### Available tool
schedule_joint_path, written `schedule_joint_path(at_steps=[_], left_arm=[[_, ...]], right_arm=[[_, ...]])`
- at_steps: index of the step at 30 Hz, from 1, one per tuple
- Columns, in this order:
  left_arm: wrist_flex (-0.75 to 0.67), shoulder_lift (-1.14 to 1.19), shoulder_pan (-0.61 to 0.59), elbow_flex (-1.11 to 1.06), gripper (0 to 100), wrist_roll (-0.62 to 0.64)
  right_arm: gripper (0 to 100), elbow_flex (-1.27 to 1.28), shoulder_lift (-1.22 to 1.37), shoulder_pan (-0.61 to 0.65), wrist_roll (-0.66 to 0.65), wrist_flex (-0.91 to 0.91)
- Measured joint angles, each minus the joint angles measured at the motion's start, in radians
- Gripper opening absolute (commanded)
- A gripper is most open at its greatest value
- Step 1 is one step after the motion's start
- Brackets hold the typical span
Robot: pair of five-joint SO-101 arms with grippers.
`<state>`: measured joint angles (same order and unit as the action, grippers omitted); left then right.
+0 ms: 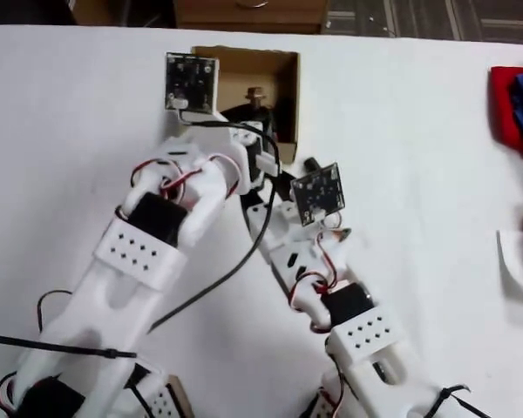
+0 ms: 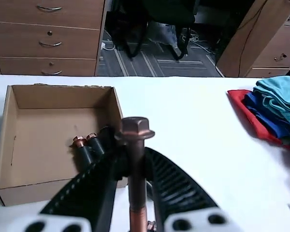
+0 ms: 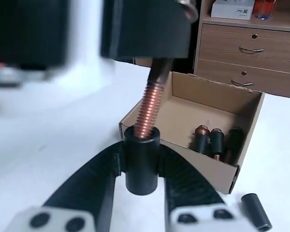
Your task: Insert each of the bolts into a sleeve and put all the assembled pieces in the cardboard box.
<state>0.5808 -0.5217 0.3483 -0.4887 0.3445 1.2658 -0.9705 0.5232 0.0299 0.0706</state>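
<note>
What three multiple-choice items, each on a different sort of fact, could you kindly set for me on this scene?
1. Where does the spare sleeve lie? A on the table beside the box; B inside the box; C in the left hand.
2. What colour is the sleeve in the right hand? A white; B black; C red.
3. How is the left hand? A open and empty; B shut on a sleeve; C shut on the bolt.
Answers: 1 A, it lies on the table off the box's corner; 2 B, it shows black around the bolt's thread; 3 C, it clamps the upright bolt's shank.
</note>
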Motion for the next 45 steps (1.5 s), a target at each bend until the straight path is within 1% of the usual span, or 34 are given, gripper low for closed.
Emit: schedule_joint_path(at_steps=[6, 12, 21, 26, 35, 37, 41, 45], left_arm=[[0.021, -0.072, 0.017, -0.003, 3, -0.003], [0.094, -0.110, 0.025, -0.003, 3, -0.006], [0.098, -0.110, 0.031, -0.003, 3, -0.006], [0.098, -0.115, 0.034, -0.061, 3, -0.006], [0.098, -0.117, 0.035, -0.077, 3, -0.003], [0.098, -0.117, 0.035, -0.077, 5, -0.003], [0.103, -0.117, 0.035, -0.077, 13, -0.006], [0.163, -0.120, 0.035, -0.078, 14, -0.003]], right_arm=[[2.2, -0.002, -0.002, -0.012, 0.000, -0.002], [2.2, -0.002, -0.002, -0.015, 0.000, -0.002], [2.2, -0.002, -0.002, -0.015, 0.000, -0.002], [2.2, -0.002, 0.000, -0.015, 0.000, -0.002], [2.2, -0.002, 0.000, -0.015, 0.000, -0.002], [2.2, -0.002, 0.000, -0.015, 0.000, -0.002], [2.2, -0.002, 0.000, -0.015, 0.000, -0.002], [2.2, -0.002, 0.000, -0.021, 0.000, -0.002]])
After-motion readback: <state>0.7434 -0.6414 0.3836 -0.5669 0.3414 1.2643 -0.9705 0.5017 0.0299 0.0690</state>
